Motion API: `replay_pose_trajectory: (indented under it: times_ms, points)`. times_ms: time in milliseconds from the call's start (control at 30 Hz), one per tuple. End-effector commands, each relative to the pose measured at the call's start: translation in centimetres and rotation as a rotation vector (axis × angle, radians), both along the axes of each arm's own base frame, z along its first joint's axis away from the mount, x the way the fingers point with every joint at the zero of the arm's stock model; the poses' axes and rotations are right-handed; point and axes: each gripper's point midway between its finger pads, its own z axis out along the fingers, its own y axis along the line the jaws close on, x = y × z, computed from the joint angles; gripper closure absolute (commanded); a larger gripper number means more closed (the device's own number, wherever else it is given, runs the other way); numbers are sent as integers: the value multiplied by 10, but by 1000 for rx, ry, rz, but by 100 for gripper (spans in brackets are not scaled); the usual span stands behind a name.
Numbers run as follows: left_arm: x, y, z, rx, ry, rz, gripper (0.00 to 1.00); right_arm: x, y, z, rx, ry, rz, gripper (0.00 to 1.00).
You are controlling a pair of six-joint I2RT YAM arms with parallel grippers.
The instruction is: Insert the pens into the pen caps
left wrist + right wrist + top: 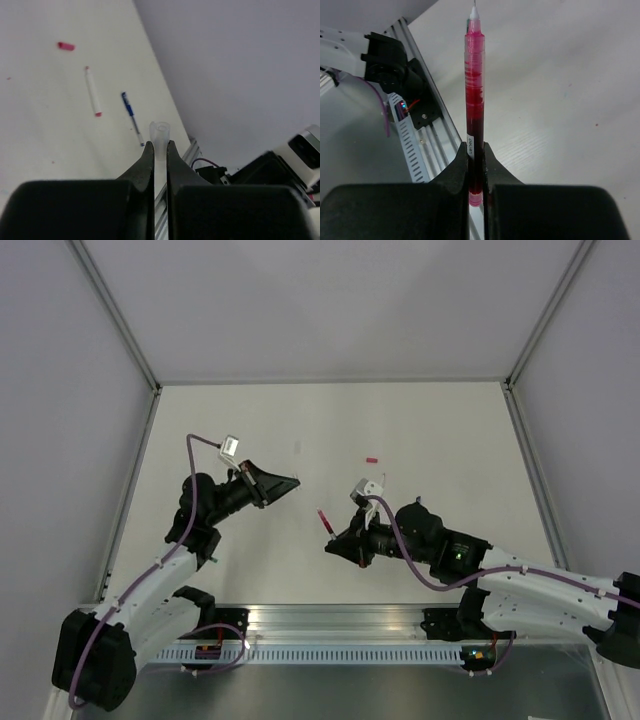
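Left gripper [159,145]: clenched on a clear pen cap [160,131]. The cap's open mouth sticks out just past the fingertips, held above the table [430,420], left of centre.

Right gripper [475,147]: clamped on the lower barrel of a red pen [475,95], near the table's middle. The pen's fine tip points away from the claw, and the pen is clear of the surface.

The two claws face each other across a gap, not touching.

On the table:
- Red pen cap [372,457] lies alone, far and right of the right gripper.
- Left wrist view shows a whitish pen with red ends [92,92] and a blue pen [132,117] lying flat, near each other but apart.
- Their spot in the overhead view cannot be told.
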Motion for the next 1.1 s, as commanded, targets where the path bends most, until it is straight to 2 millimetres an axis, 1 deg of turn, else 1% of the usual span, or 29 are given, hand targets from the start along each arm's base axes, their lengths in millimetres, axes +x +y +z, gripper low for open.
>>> replay_pose_trajectory:
  times_ms: [0,33,67,100,133,167,200,233,333,533,800,967,1067]
  points:
    - [-40,-9,65,-148,-290,-166,98,-23,20,44,186,-33,132,100]
    - [-44,-7,71,-161,-315,-166,98,-24,23,45,193,-34,139,100]
    - [-47,-6,77,-174,-334,-164,98,-25,27,51,215,-48,145,100]
    - [-54,-3,89,-195,-371,-163,98,-25,30,51,211,-52,151,100]
    - [-56,-2,94,-206,-384,-159,98,-22,36,55,202,-62,149,100]
    - [-60,-1,98,-219,-390,-162,98,-15,37,53,181,-65,112,100]
    - [-65,1,106,-235,-421,-164,98,-11,40,59,183,-72,97,100]
    - [-69,2,110,-244,-432,-171,98,-8,44,54,166,-65,90,100]
    - [-75,4,121,-254,-467,-176,98,-1,48,53,160,-57,60,100]
    - [-83,5,124,-255,-492,-188,98,5,58,55,176,-48,44,100]
    - [-90,8,130,-281,-523,-191,98,11,64,67,226,-55,22,100]
    - [-89,9,126,-278,-519,-184,98,10,67,74,262,-45,27,100]
    - [-88,8,123,-282,-511,-181,98,10,71,73,267,-33,30,100]
